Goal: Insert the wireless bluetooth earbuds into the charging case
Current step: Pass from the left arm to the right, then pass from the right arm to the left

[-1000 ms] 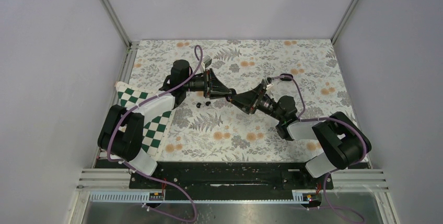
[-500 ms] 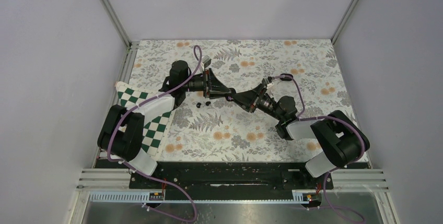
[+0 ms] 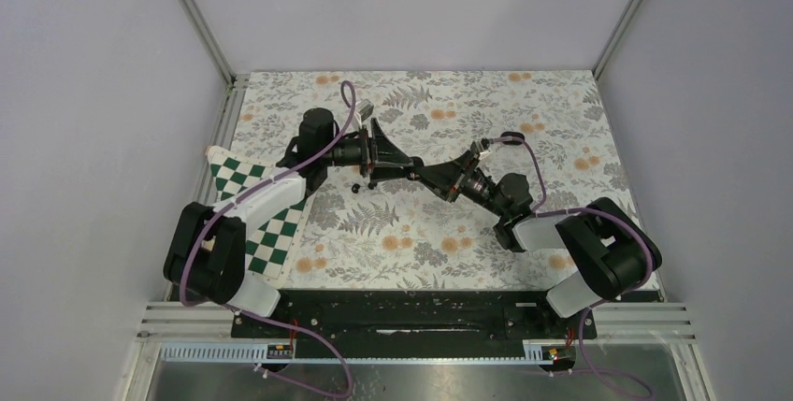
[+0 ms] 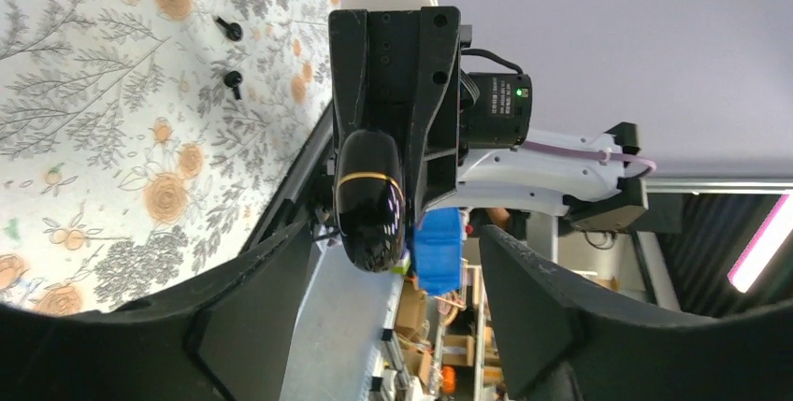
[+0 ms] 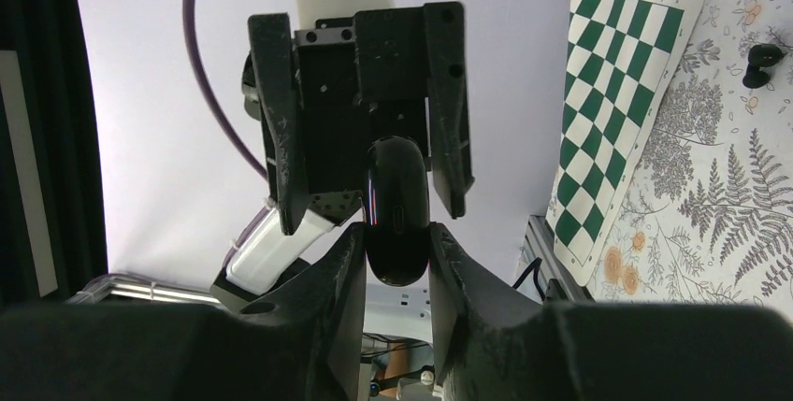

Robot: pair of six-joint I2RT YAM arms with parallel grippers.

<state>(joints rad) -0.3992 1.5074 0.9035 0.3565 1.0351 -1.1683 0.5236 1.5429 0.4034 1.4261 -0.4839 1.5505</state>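
Note:
The black pebble-shaped charging case (image 5: 397, 214) hangs above the table between both arms. My right gripper (image 5: 396, 237) is shut on it, a finger pressed to each side. The left wrist view shows the same case (image 4: 369, 200) with its thin gold seam, sticking out of the right gripper's fingers. My left gripper (image 4: 395, 250) stands open around it, both fingers well apart from the case. The grippers meet tip to tip at mid-table (image 3: 414, 173). Two tiny black earbuds (image 4: 227, 27) (image 4: 233, 80) lie on the floral cloth below; both earbuds show from above.
A green-and-white checkered mat (image 3: 252, 197) lies at the left edge under the left arm, also seen as the mat (image 5: 627, 93) from the right wrist. The floral cloth (image 3: 524, 111) covers the table, and grey walls enclose it on three sides.
My left gripper has opened and let go of the case, and its arm has drawn back slightly to the left. My right gripper has closed on the case.

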